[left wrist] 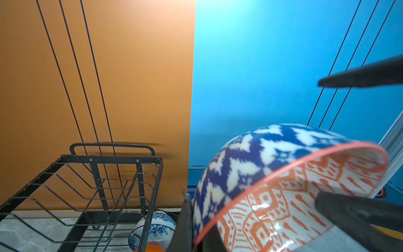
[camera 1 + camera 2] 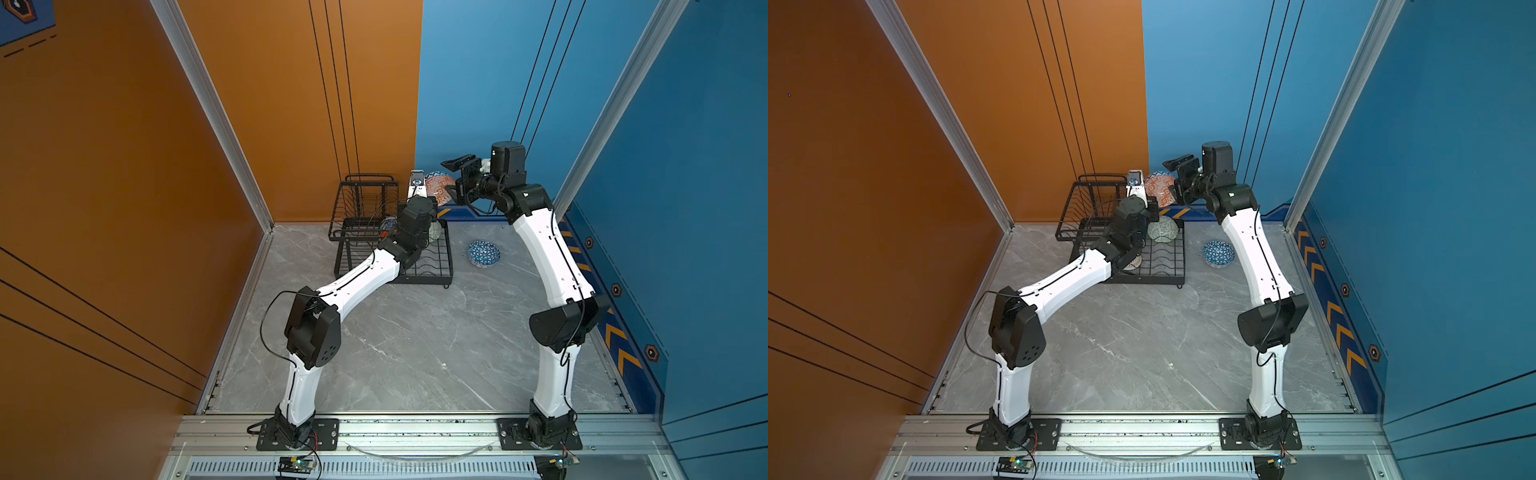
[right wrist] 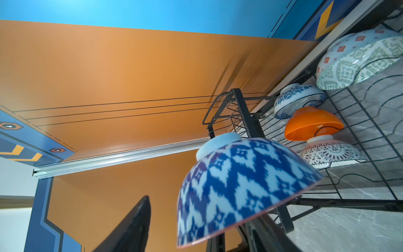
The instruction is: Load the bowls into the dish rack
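My left gripper (image 1: 196,231) is shut on the rim of an orange-white geometric bowl (image 1: 283,207), blue and white outside, held in the air right of the dish rack's raised basket (image 2: 361,195). My right gripper (image 3: 205,209) stands open astride this bowl (image 3: 239,181): one finger (image 3: 135,224) is clear of the outer wall, the other sits under the rim. In both top views the bowl (image 2: 438,185) (image 2: 1158,189) hangs between the two grippers. The dish rack's lower tray (image 3: 370,122) holds pale green (image 3: 357,59), floral (image 3: 298,100), orange (image 3: 311,123) and white lattice (image 3: 331,152) bowls.
A blue-white triangle bowl (image 2: 483,253) stands upright on the grey marble table (image 2: 395,353), right of the rack. Orange and blue walls stand close behind the rack. The right arm's forearm (image 2: 548,257) leans over the table's right side.
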### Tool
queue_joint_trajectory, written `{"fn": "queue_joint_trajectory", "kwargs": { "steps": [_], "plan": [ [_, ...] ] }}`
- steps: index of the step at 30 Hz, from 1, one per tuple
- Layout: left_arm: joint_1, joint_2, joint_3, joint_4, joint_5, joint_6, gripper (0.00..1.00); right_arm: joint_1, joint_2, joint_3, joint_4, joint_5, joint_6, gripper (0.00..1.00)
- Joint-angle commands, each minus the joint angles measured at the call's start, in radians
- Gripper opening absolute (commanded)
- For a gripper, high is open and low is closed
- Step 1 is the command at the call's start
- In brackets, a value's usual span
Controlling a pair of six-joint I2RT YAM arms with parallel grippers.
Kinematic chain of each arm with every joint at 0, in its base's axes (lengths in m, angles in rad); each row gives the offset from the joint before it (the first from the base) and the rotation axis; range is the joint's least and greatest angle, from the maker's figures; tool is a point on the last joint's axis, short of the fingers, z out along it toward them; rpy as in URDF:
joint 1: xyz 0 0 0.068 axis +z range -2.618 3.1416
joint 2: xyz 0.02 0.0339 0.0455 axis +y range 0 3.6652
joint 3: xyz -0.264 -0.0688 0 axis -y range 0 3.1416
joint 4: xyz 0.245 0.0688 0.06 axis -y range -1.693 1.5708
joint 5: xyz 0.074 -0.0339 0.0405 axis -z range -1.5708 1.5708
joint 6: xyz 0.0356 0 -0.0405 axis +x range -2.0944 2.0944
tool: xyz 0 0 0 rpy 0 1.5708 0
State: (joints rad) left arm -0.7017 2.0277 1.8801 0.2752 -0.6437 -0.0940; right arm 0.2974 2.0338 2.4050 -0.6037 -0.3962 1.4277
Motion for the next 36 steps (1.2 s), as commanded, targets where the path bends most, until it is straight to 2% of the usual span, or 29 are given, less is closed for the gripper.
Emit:
{"fn": "queue_joint_trajectory", "kwargs": {
  "steps": [1, 6, 12, 20, 23, 26, 29, 33, 34, 36],
  "plan": [
    [-0.012, -0.001, 0.047, 0.075, -0.007, 0.0, 0.0, 0.006, -0.021, -0.007, 0.059, 0.008, 0.034, 0.61],
    [-0.026, -0.012, 0.026, 0.079, -0.013, -0.004, 0.0, 0.005, -0.003, -0.002, 0.097, 0.013, 0.06, 0.5],
    [-0.036, -0.017, 0.013, 0.079, -0.02, 0.005, 0.0, 0.002, 0.014, -0.001, 0.109, 0.0, 0.064, 0.25],
    [-0.049, -0.009, 0.024, 0.078, -0.022, 0.014, 0.0, -0.006, 0.019, -0.001, 0.134, -0.007, 0.061, 0.01],
    [-0.059, -0.003, 0.037, 0.078, -0.036, 0.036, 0.01, -0.007, 0.017, -0.001, 0.15, -0.007, 0.053, 0.0],
    [-0.06, -0.001, 0.04, 0.076, -0.034, 0.037, 0.06, -0.01, 0.017, 0.0, 0.163, -0.006, 0.044, 0.0],
    [-0.062, 0.003, 0.043, 0.076, -0.032, 0.038, 0.15, -0.016, 0.019, -0.002, 0.172, -0.011, 0.042, 0.0],
    [-0.062, 0.005, 0.049, 0.076, -0.034, 0.039, 0.23, -0.019, 0.021, -0.002, 0.182, -0.013, 0.03, 0.0],
    [-0.062, 0.006, 0.051, 0.077, -0.034, 0.04, 0.23, -0.019, 0.022, -0.003, 0.186, -0.013, 0.03, 0.0],
    [-0.062, 0.008, 0.056, 0.076, -0.033, 0.045, 0.05, -0.018, 0.025, -0.002, 0.199, -0.013, 0.03, 0.0]
  ]
}}
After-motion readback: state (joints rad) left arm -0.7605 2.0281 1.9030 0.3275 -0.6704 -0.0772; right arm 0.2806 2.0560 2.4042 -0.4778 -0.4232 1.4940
